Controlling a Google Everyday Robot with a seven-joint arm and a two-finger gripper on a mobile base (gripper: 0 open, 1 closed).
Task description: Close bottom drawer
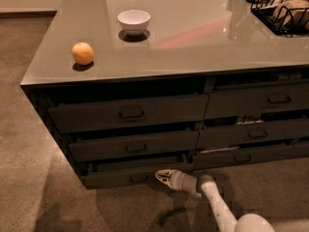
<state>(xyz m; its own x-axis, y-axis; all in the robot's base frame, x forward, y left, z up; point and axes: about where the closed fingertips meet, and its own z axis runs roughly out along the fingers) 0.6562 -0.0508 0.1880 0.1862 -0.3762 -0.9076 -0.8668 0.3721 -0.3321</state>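
Bottom drawer (111, 179), the wide, low dark-grey front with a small centre pull, sits lowest in the left stack under the grey counter (193, 47), jutting slightly out; I judge it needs a push. My pale claw (162, 176) lies low by its right end, touching or nearly; apart or together, I cannot tell

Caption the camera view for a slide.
Gripper low at the front of the bottom drawer; an orange and a white bowl sit on the countertop above.
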